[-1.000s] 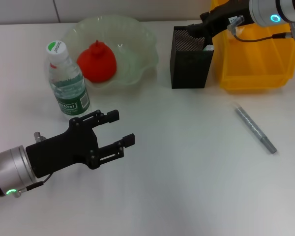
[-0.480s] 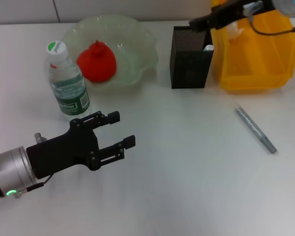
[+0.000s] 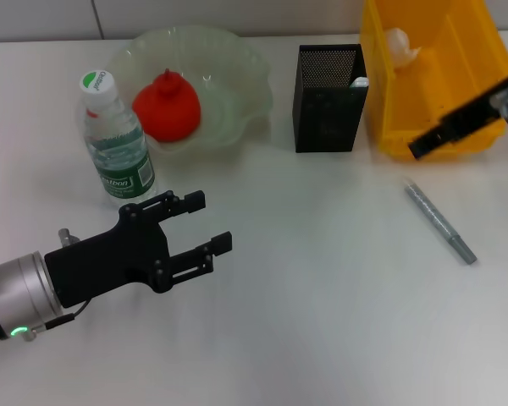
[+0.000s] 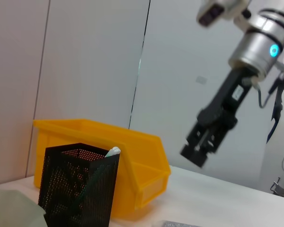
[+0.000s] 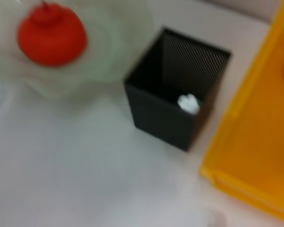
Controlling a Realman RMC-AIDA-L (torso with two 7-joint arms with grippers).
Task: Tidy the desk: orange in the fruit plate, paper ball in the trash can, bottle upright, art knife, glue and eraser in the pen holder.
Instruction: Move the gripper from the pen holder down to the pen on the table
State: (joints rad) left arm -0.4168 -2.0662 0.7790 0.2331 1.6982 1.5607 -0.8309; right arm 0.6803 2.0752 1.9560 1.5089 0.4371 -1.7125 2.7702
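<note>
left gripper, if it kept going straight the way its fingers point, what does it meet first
Probably nothing nearby: the open left gripper points right and slightly away across bare table. Far along that line stand the pen holder and yellow bin; the bin seems likelier, but depth is unclear.

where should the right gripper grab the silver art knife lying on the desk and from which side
Grip the art knife at its middle, from straight above, jaws across its narrow width. It lies flat and slanted on the bare desk, so the right gripper should likely turn to match that slant.
</note>
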